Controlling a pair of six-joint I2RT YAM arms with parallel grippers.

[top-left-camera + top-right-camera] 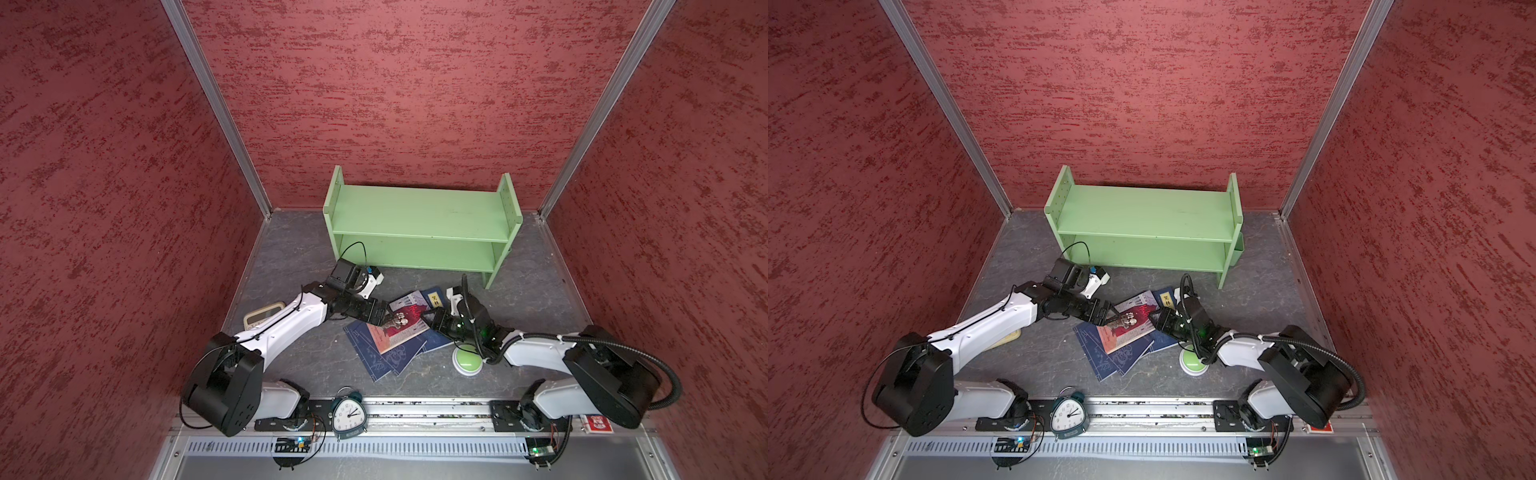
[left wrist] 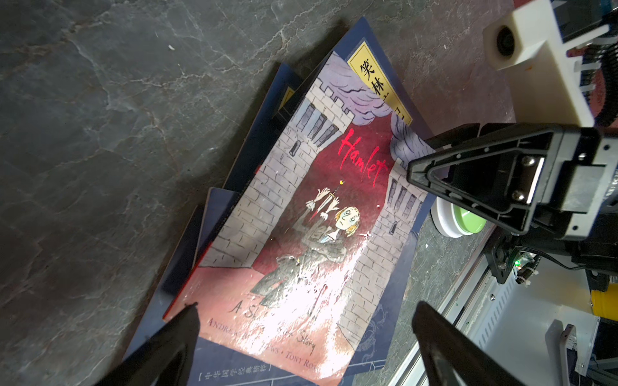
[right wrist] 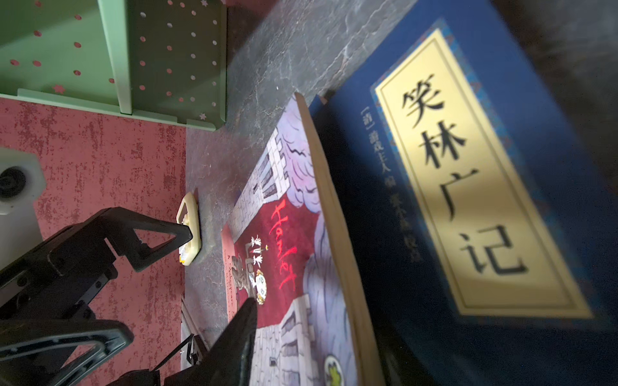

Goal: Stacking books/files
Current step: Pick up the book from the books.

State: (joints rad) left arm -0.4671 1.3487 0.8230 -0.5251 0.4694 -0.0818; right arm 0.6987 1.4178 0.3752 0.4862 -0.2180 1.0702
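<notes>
While the books [image 1: 388,358] lie fanned in a loose heap on the table [image 1: 291,257], the red picture book [image 1: 401,328] tops them, its long axis running diagonally from near left to far right. A blue book [image 3: 468,173] pokes out at the far end. The left gripper [image 2: 306,310] hovers spread wide over one long edge; the right gripper [image 1: 427,316] sits at the opposite edge, and we cannot tell whether it pinches anything. The right one is closer, and we reckon squaring up means pushing inward across the width.
</notes>
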